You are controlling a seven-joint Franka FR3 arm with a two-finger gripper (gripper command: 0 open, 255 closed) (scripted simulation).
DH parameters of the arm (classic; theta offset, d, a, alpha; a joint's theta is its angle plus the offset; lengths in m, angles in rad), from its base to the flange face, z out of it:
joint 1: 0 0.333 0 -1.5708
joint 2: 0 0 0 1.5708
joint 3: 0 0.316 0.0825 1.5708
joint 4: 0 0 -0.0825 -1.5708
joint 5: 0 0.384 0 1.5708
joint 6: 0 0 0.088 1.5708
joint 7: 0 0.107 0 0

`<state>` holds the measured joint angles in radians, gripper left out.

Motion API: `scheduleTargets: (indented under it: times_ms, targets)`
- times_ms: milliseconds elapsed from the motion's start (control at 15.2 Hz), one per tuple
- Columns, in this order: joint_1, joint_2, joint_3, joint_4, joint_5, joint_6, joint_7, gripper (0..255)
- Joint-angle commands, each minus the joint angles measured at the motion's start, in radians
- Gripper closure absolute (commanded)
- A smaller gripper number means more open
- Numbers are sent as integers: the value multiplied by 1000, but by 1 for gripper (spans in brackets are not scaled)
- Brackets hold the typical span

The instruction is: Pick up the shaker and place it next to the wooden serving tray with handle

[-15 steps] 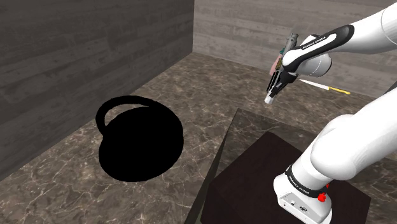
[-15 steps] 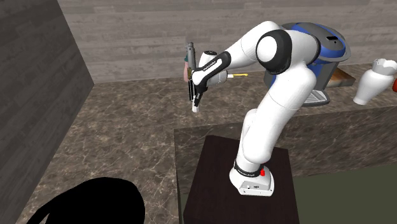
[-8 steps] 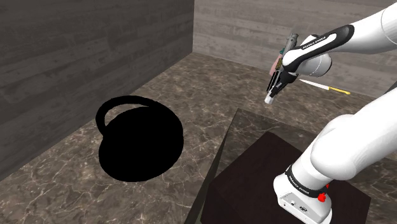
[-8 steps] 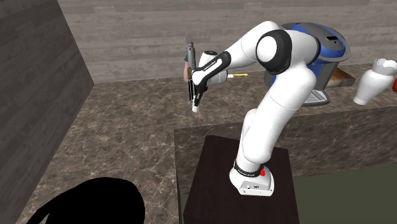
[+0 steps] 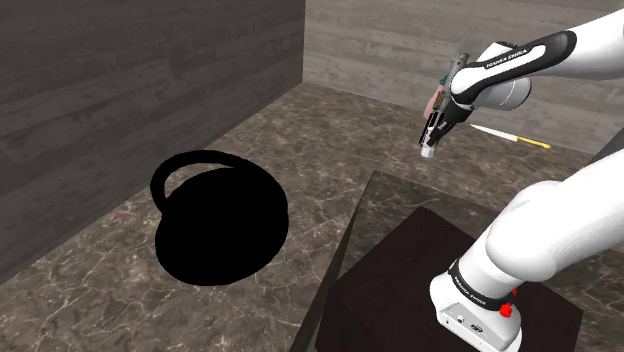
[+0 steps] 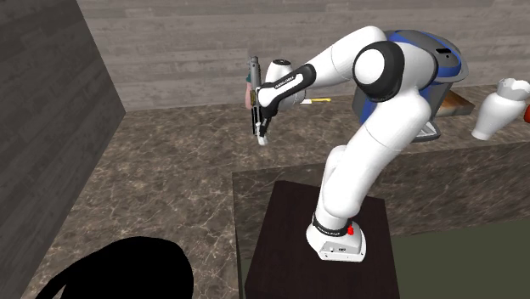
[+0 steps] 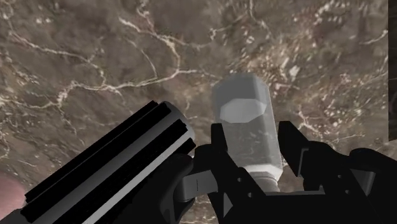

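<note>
A kitchen, by its dark marble counter (image 6: 170,161) and blue-grey countertop appliance (image 6: 443,68).

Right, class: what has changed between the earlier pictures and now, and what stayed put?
The claw, shut on the shaker, rose slightly toward the shoulder view's right, and the arm's elbow swung toward the second exterior view's right. The grip held, and the black round tray stayed put.
</note>
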<state>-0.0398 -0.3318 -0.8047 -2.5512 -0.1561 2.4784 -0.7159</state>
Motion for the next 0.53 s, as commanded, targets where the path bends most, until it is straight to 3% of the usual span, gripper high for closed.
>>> scheduleTargets:
  times_ms: [0,462]
  targets:
    - [-11,-21,15,13,-13,-33,12,255]
    - [-38,-84,63,64,-41,-142,47,255]
